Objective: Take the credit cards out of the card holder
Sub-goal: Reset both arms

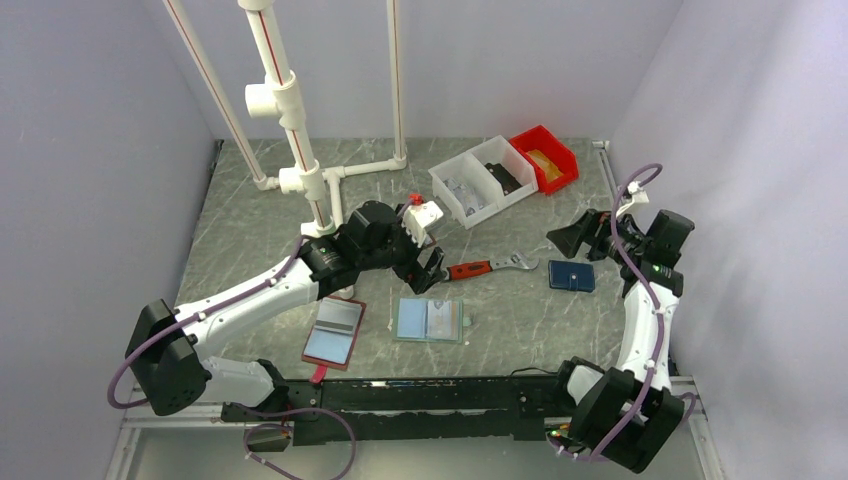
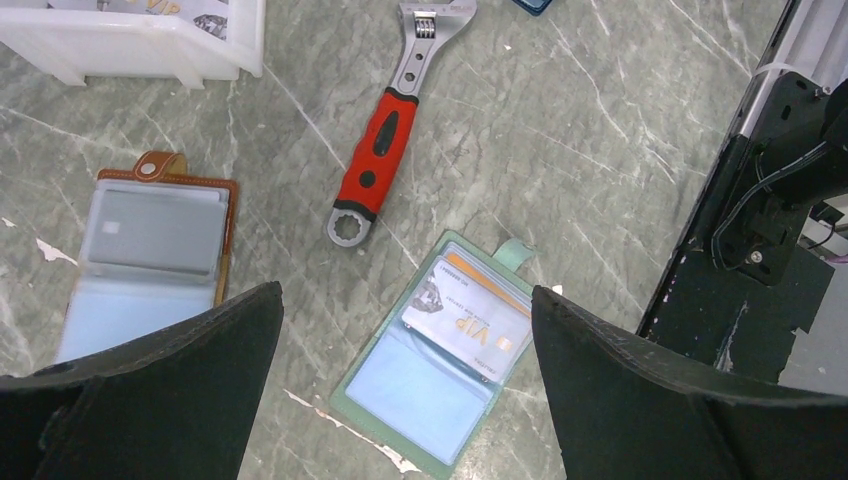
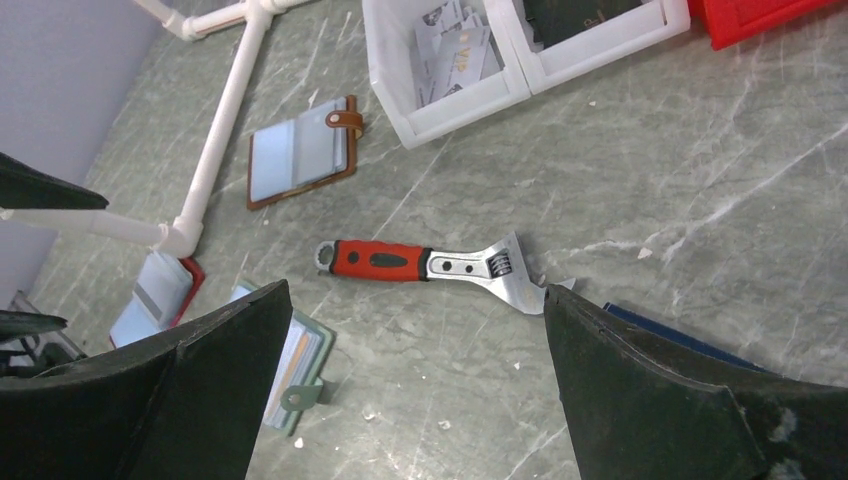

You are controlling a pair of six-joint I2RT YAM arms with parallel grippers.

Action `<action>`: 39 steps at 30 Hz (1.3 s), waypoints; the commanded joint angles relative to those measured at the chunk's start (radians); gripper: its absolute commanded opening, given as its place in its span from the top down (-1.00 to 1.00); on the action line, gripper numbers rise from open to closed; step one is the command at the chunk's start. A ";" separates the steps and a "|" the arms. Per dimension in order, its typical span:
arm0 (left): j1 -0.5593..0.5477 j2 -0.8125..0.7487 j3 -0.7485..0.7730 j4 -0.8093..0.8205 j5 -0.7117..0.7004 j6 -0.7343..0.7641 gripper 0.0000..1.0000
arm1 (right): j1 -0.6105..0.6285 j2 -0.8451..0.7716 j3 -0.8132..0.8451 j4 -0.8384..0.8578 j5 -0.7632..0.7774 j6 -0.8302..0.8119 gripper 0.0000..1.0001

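The top view takes in both arms over the tabletop (image 1: 232,232). There the card holder (image 1: 430,320) lies open and flat, just toward the arm bases from the left jaws and not touching them. Its contents are only a pale patch on one panel.

The left wrist view looks straight down on the same card holder (image 2: 438,352), which sits below the gap between the two dark fingers (image 2: 190,390). This view shows what the top view cannot: a pale credit card (image 2: 468,322) printed "VIP" is tucked in the panel farther from the fingers, with an orange edge showing behind it.

The left jaws are spread wide and hold nothing. The right jaws are likewise spread and empty, well apart from the card holder. Only a corner of it (image 3: 300,362) peeks past their left finger.

Both wrist views show a brown-edged folder (image 2: 150,250); in the top view the left arm covers that spot. The maroon-edged folder (image 1: 335,332) appears in the top and right wrist views. The red-handled wrench (image 3: 420,262) lies just beyond the right jaws' gap, between the two pairs of jaws.
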 commanded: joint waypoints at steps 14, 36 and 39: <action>0.001 -0.037 0.028 -0.005 -0.029 0.062 -0.98 | -0.005 -0.065 -0.013 0.157 0.164 0.308 -0.99; 0.001 -0.047 0.024 -0.005 -0.034 0.067 -0.98 | -0.015 -0.087 -0.025 0.204 0.131 0.352 -1.00; 0.001 -0.047 0.024 -0.005 -0.034 0.068 -0.98 | -0.016 -0.090 -0.027 0.208 0.129 0.357 -1.00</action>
